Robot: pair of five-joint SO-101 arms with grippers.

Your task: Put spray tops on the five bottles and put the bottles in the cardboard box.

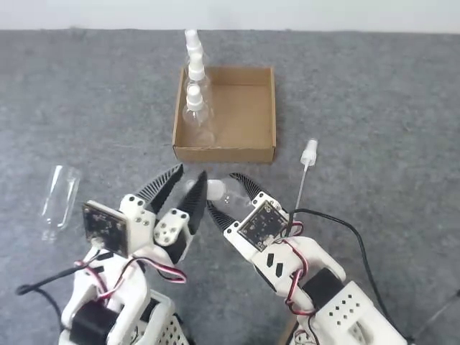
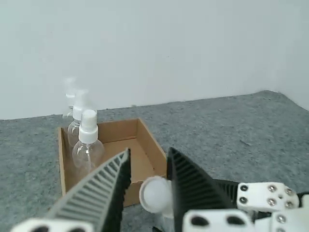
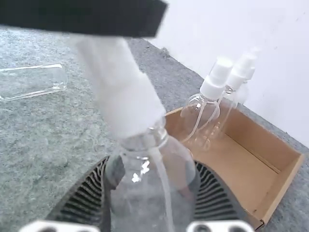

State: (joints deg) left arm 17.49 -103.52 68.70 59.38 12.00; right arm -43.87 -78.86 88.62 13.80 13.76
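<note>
We are judging this step as seating a top on the fourth bottle, ahead of boxing it. The cardboard box [image 1: 237,152], matte brown and stiff-walled, is standing on grey felt-like matting [image 1: 374,100], with three capped bottles [image 1: 198,118] lining one wall. The right gripper [image 3: 149,195] is clamping the clear, rounded, slippery-looking bottle [image 3: 149,169] just before the box; it is needing a firm hold. The left gripper [image 2: 148,157] is closing narrowly beside the white spray top [image 3: 120,92], which is looking slanted on the neck. We are advising straightening before pressing, keeping the thin dip tube [image 3: 163,193] inside.
</note>
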